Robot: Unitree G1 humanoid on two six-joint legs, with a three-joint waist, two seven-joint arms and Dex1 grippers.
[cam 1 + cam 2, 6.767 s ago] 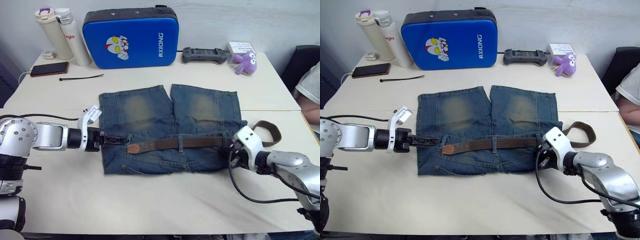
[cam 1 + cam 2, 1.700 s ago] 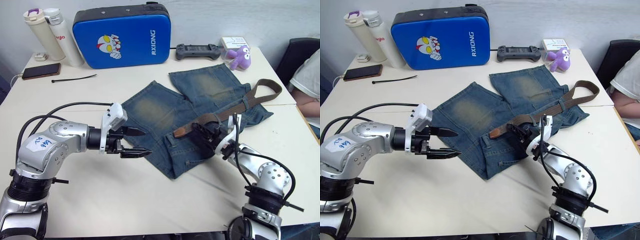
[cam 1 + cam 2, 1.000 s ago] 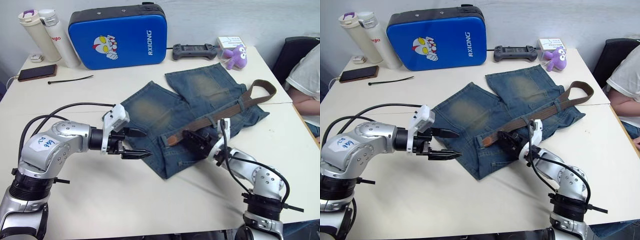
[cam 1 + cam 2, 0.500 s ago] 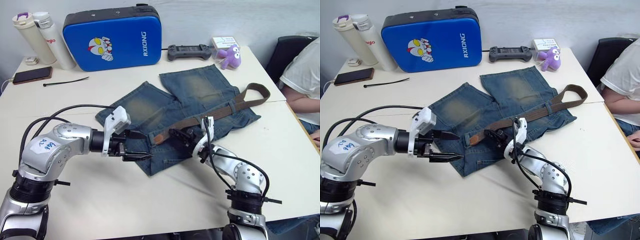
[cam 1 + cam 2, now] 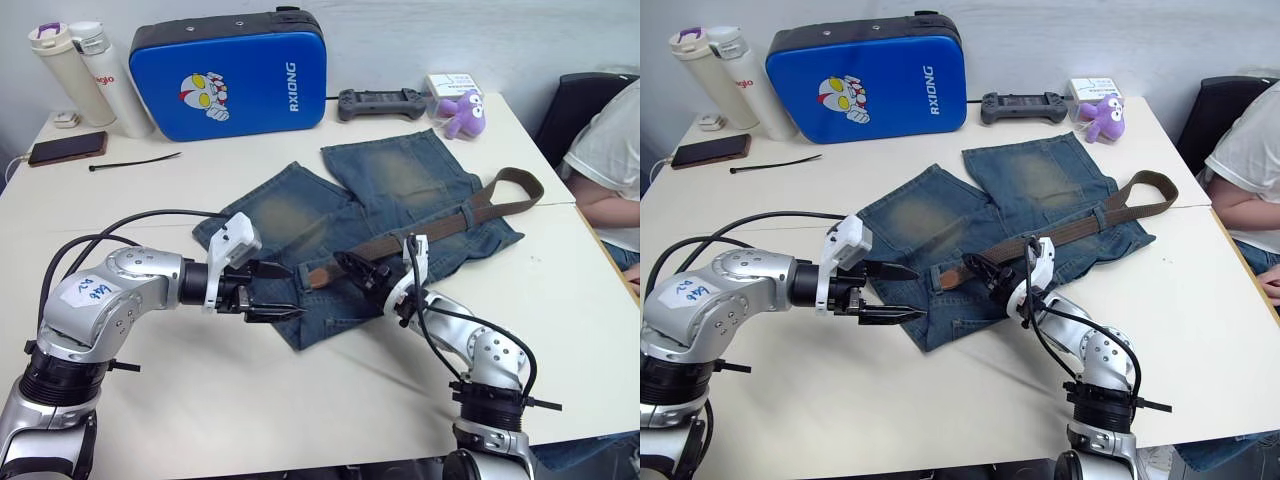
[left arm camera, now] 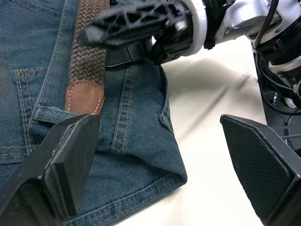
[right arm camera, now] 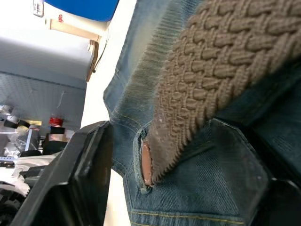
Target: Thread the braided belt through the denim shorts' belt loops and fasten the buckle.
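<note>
Denim shorts (image 5: pixel 400 200): we see them spread askew on the white table (image 5: pixel 300 420), waistband toward us.
Braided belt (image 5: pixel 440 225): it lies along the waistband; its tan tip (image 6: pixel 84 96) rests on the denim near the corner, and the far end loops off past the shorts.
Left gripper (image 5: pixel 283 291): we find its fingers spread wide, empty, just beside the shorts' near corner.
Right gripper (image 5: pixel 352 270): it sits over the belt close to the tip; it is open, not gripping.
</note>
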